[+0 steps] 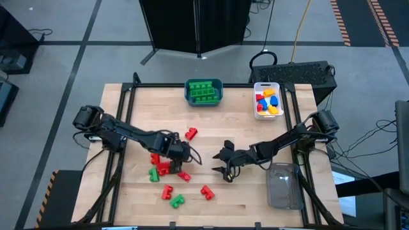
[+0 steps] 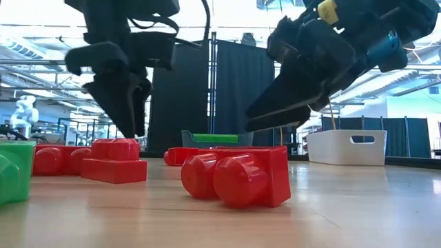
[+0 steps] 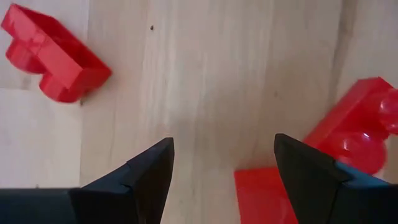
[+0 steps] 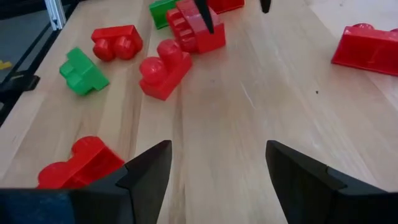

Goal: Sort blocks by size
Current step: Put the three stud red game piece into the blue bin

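Several red and green studded blocks lie loose on the wooden table, among them a red block (image 1: 191,133), a red cluster (image 1: 161,165), a green block (image 1: 154,173) and a red block (image 1: 206,191). My left gripper (image 1: 185,155) hangs open just above the table at the cluster's right edge. In its wrist view (image 3: 224,146) bare wood lies between its fingers, with a red block (image 3: 360,130) beside one finger. My right gripper (image 1: 225,161) is open and empty over bare wood (image 4: 217,149), to the right of the loose blocks.
A teal bin (image 1: 218,84) with green blocks stands at the far middle. A white bin (image 1: 255,100) with red, blue and yellow blocks stands at the far right. A clear bin (image 1: 283,186) stands at the near right. Bare wood lies between the two grippers.
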